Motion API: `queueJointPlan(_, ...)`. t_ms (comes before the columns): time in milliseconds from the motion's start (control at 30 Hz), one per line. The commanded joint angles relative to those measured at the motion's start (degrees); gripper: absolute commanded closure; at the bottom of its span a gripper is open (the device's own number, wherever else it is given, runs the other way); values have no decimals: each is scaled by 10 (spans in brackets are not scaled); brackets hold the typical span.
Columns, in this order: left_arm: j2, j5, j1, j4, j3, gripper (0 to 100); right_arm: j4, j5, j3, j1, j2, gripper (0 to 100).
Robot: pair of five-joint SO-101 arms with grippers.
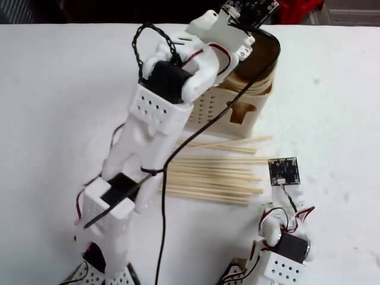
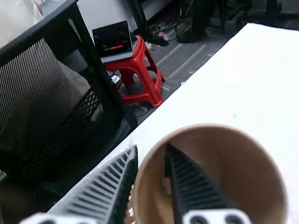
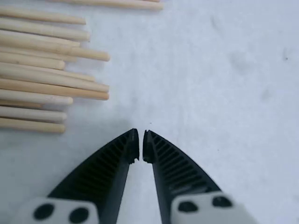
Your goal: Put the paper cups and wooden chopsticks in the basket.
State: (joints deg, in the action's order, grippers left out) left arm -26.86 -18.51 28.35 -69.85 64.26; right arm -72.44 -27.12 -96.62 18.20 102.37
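While my left arm stretches to the far side of the table (image 1: 53, 89), my left gripper (image 2: 150, 156) is clamped on the rim of a brown paper cup (image 2: 243, 177), with one finger inside the wall and the other outside. I take it that this rim pinch is there to keep the cup mouth-up and let it drop straight down once I let go. From above, the cup sits over the far right part of the pale perforated basket (image 1: 214, 113). I cannot tell whether it hangs above the rim or already rests inside. Beyond the table edge, my left wrist camera looks down at a black mesh chair (image 2: 46, 93) and a red stool (image 2: 135, 74).

The wooden chopsticks (image 1: 214, 178) lie loose on the table just near of the basket. They are roughly parallel and run left to right, and none is in the basket yet. My right gripper (image 3: 141, 140) is closed on nothing, its tips almost meeting, and hovers over bare table just right of the chopsticks' ends. It is near them but not touching. Parked there, it seems placed to take the sticks by their tips, though the jaws would have to part first. The sticks lie flat and close together, so lifting one cleanly looks like the harder half of the job.
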Motion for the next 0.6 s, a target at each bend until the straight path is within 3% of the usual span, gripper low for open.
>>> queueJointPlan(0,7,6,14,21,14,884,-3,-4,-3,4,6,964)
queueJointPlan(567,-108,6,22,36,18,884,-3,-4,-3,4,6,964)
